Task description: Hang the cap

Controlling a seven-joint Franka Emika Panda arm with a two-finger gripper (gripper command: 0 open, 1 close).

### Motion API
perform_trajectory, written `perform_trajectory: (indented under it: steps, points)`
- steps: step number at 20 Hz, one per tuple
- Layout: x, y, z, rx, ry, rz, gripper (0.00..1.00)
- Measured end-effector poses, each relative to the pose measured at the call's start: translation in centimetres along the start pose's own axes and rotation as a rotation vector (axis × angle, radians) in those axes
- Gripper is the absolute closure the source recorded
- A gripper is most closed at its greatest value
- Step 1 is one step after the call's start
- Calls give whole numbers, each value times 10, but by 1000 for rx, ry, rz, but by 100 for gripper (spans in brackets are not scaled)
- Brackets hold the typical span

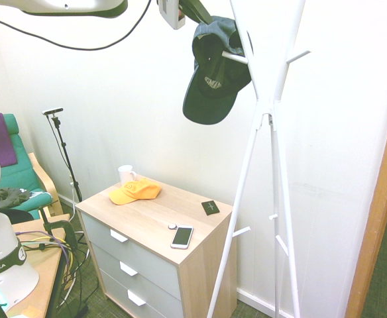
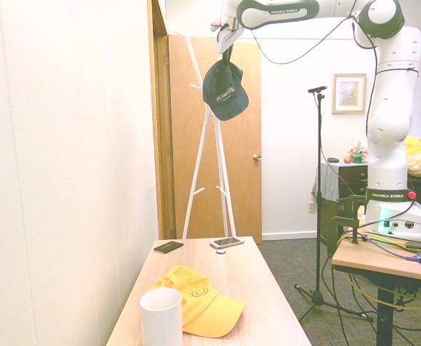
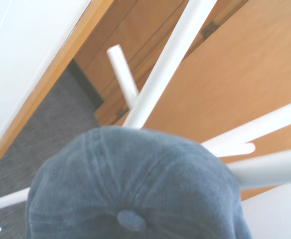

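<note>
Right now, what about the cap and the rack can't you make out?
- Gripper: its fingers are cut off by the first exterior view's top edge and too small in the second.
- Whether the cap rests on a peg of the coat rack: its own fabric hides the contact.
- Cap lettering: too small to read.

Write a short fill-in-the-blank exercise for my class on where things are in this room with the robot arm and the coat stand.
1. The dark cap hangs high at the white ____, by the gripper.
2. The yellow cap lies on the wooden ____.
3. Beside the yellow cap stands a white ____.
4. The phone lies near the dresser's front edge, screen facing ____.

Missing words: coat stand; dresser; mug; up
</note>
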State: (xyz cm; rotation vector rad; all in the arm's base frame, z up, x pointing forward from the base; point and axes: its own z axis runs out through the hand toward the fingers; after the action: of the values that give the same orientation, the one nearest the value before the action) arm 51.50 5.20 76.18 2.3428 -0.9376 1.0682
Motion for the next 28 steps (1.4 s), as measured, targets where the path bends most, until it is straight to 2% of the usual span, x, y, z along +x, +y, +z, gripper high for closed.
perform_trajectory:
  steps: [6,21,28]
  points:
    - [-19,5,-7,-2,-10,-8,0]
    - [-24,6,-1,-6,-30,13,0]
    - [-48,3,-17,159,-419,1,0]
